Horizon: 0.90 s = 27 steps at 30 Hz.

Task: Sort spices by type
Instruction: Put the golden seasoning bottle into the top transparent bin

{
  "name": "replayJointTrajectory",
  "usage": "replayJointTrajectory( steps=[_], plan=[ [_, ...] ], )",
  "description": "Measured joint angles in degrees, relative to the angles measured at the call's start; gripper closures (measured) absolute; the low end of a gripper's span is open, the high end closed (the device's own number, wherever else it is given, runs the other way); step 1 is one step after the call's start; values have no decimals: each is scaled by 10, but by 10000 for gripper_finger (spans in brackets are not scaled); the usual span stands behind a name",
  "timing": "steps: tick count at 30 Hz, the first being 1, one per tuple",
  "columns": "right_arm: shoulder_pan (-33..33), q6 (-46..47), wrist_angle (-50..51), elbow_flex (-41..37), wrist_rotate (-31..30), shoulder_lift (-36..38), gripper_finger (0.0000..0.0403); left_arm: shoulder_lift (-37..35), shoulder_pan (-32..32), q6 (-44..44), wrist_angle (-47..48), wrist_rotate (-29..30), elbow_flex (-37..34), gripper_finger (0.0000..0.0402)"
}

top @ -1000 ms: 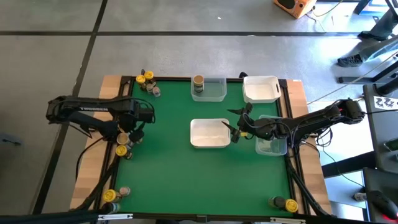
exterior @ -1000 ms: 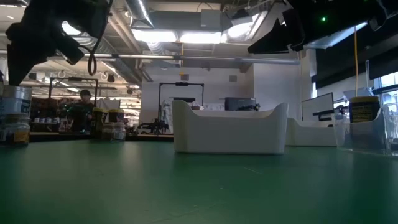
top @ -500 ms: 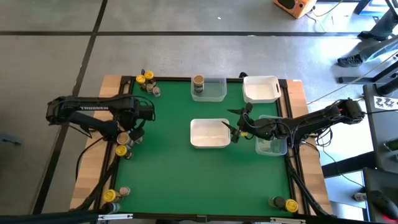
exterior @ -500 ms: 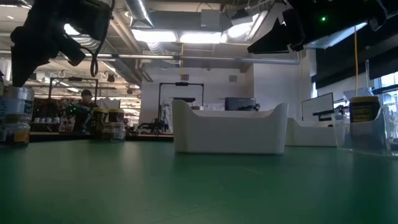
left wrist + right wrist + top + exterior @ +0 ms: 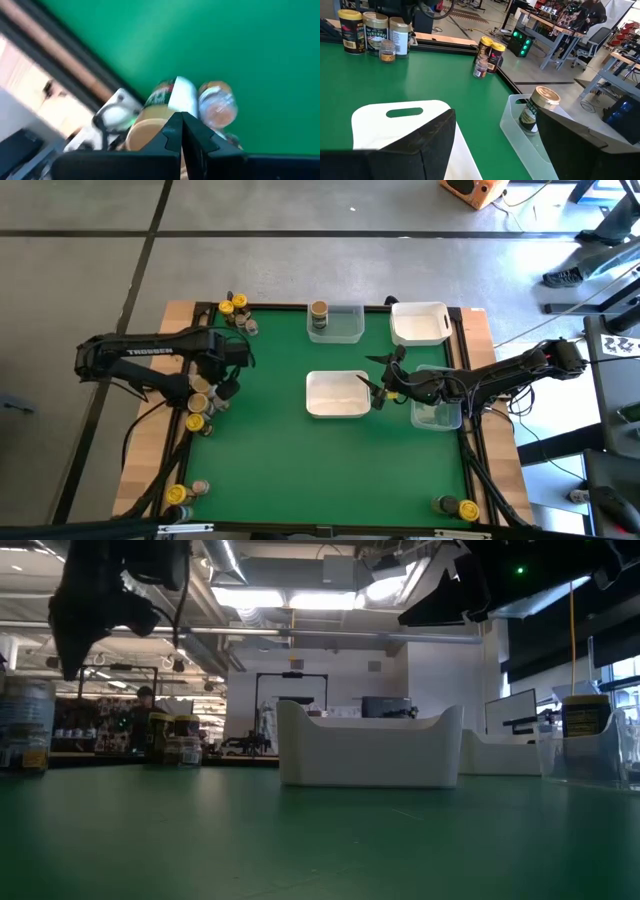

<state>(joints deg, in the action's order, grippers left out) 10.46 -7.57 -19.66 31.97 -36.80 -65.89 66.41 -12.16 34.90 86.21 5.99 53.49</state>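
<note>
Judging by how things lie, the sorting has barely begun. Only one jar (image 5: 318,313), tan-lidded, stands in the clear tray (image 5: 345,326) at the far edge of the green table (image 5: 270,450); another jar seems to stand in the second clear tray (image 5: 437,412) at the right edge, under the right arm, as the low view suggests (from above it is mostly hidden). The white tray (image 5: 337,394) in the middle and the white tray (image 5: 419,323) at the far right corner look empty. Most spices are still out in clumps: a group at the far left corner (image 5: 237,312), a group at the left edge (image 5: 200,408), two at the near left corner (image 5: 183,492) and two at the near right corner (image 5: 457,506). The left gripper (image 5: 222,388) hangs over the left-edge group with its jaws pressed together and nothing between them; its wrist view shows the closed fingers (image 5: 175,131) just above a tan-lidded jar (image 5: 156,116) and a smaller orange-lidded one (image 5: 216,104). The right gripper (image 5: 380,385) hovers between the middle white tray and the right clear tray, jaws spread wide and empty. So nearly every jar is still to be picked up and placed by type, and I would guess the left-edge group is next.
</note>
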Motion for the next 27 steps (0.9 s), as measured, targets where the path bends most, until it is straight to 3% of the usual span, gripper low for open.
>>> replayJointTrajectory(
  steps=[9,27],
  plan=[
    [0,0,0,0,0,0,127,-1,0,-28,-30,16,38,400],
    [0,-1,-2,0,4,0,127,-6,-8,-102,-371,33,42,376]
  ],
)
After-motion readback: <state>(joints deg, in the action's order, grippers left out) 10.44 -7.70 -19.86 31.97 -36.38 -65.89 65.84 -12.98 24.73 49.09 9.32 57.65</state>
